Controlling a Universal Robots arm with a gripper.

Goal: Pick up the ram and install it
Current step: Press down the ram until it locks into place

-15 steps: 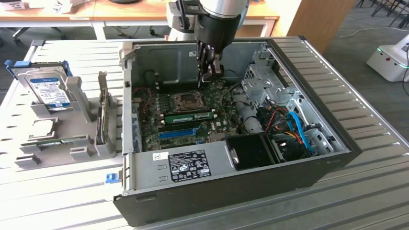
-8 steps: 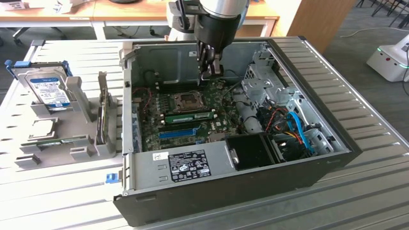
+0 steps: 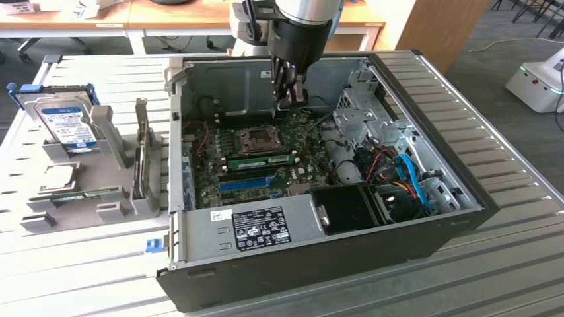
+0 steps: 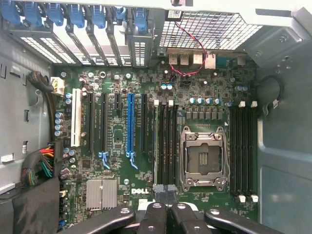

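Ram (image 3: 260, 160): a green stick lay along the memory slots inside the case, centre of the exterior view, between the processor socket (image 3: 261, 139) above it in the frame and the blue slot strip (image 3: 242, 183) below it; whether it was pressed fully home could not be told.
Table (image 3: 511, 277): a pale slatted top, with bare slats at the lower right of the exterior view.
Case (image 3: 370, 257): a black tower lay on its side, open upward, its walls fencing the board on every side.
Motherboard (image 4: 122, 168): green and flat on the case floor.
Arm (image 3: 304, 26): hung nearly straight down from the upper centre of the exterior view, wrist over the rear half of the case.
Rack (image 3: 115, 145): a grey holder stood just beside the case on the exterior view's left, holding a hard drive (image 3: 66, 122) upright.
Gripper (image 3: 292, 102): pointed down above the board, apart from the ram; its black fingers (image 4: 153, 217) were pressed together with nothing between them.
Room: there was open space over the socket, while cables (image 3: 401, 175) and a metal drive cage (image 3: 361, 105) crowded the case's side on the exterior view's right.
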